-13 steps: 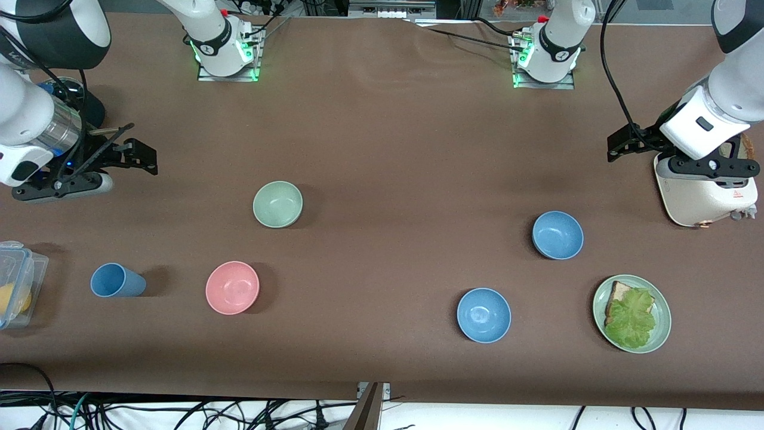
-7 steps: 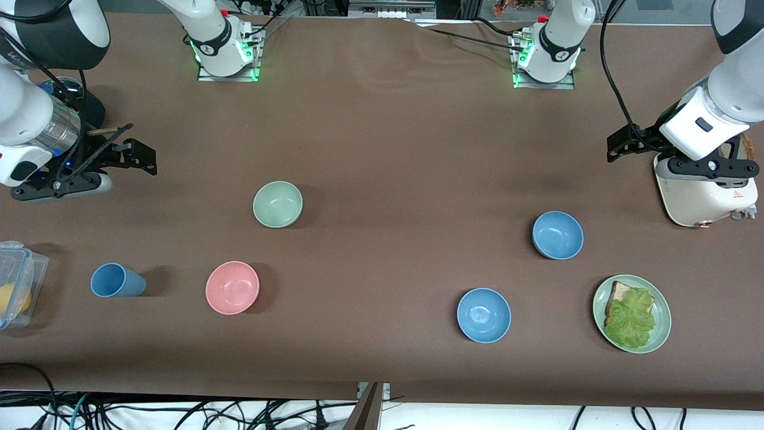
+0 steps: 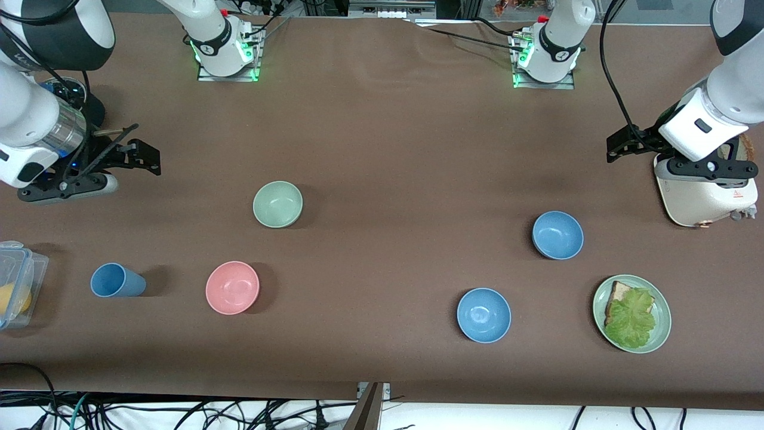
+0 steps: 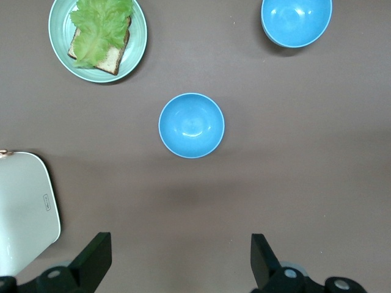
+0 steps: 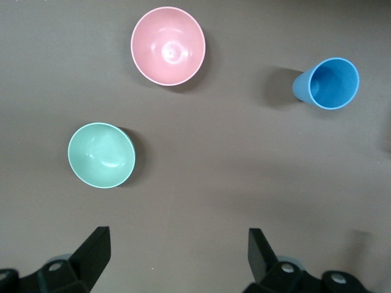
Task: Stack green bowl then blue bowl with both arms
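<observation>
The pale green bowl (image 3: 277, 204) (image 5: 101, 154) stands upright and empty on the brown table. Two identical blue bowls sit toward the left arm's end, one (image 3: 557, 235) (image 4: 191, 125) farther from the front camera than the other (image 3: 483, 315) (image 4: 296, 21). My right gripper (image 3: 138, 157) (image 5: 177, 250) hangs open and empty over bare table at the right arm's end, apart from the green bowl. Over the table beside the toaster, my left gripper (image 3: 621, 145) (image 4: 180, 253) is also open and holds nothing.
A pink bowl (image 3: 232, 287) and a blue cup (image 3: 117, 280) sit nearer the front camera than the green bowl. A green plate (image 3: 662, 322) of bread and lettuce, a white toaster (image 3: 704, 194) and a clear container (image 3: 15, 280) stand at the table's ends.
The right gripper has drifted slightly toward the table's middle. The left arm has barely shifted. No bowl has moved.
</observation>
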`<move>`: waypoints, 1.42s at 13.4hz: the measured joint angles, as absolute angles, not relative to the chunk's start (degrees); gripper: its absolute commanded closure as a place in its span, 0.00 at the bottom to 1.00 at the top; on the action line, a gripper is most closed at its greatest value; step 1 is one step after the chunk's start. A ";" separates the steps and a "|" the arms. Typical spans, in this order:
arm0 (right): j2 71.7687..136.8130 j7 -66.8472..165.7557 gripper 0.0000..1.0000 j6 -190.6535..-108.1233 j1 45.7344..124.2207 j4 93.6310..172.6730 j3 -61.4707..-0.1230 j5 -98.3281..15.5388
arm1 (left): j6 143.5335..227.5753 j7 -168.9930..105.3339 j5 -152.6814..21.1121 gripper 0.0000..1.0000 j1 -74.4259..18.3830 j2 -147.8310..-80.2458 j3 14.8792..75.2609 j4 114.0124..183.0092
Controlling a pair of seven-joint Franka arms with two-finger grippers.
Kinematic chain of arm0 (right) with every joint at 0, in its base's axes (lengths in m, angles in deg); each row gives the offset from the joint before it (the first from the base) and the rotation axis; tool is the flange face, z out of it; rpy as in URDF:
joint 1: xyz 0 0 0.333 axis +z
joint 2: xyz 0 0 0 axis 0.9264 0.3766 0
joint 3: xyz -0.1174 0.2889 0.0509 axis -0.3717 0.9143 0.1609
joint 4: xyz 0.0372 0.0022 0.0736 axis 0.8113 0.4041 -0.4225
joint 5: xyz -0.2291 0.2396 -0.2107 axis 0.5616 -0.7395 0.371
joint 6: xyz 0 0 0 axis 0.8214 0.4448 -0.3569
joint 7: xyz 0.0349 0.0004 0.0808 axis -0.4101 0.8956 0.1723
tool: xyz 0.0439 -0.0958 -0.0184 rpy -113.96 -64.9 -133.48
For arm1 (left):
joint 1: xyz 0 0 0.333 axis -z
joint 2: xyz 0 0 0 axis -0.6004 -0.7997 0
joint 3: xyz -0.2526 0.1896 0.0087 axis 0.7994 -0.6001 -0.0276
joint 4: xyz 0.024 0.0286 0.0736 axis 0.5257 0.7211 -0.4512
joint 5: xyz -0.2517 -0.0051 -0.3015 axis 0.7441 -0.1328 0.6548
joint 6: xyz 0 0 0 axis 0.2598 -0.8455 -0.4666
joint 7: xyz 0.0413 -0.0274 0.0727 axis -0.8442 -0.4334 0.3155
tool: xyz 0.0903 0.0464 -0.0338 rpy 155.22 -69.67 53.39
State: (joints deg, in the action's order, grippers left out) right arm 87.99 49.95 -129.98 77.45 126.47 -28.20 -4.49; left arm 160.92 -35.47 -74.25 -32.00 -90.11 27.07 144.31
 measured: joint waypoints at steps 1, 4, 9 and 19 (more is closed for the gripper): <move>88.07 50.34 0.01 -130.20 78.05 126.47 -28.13 -4.49 | 160.92 -35.47 -74.25 0.00 -32.00 -90.13 27.07 144.31; 88.10 50.44 0.01 -130.26 79.35 126.47 -28.11 -4.48 | 160.92 -35.46 -74.25 0.00 -32.00 -90.15 27.06 144.31; 89.79 50.98 0.01 -128.85 78.87 126.60 -28.73 -4.48 | 160.92 -35.46 -74.25 0.00 -32.00 -90.17 27.06 144.31; 91.32 48.40 0.01 -152.35 80.63 146.52 -28.18 -11.31 | 160.92 -35.46 -74.25 0.00 -32.00 -90.25 27.06 144.29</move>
State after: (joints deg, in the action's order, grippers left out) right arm 91.32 48.40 -152.35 80.63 146.52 -28.18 -11.31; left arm 160.92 -35.46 -74.25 -32.00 -90.25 27.06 144.29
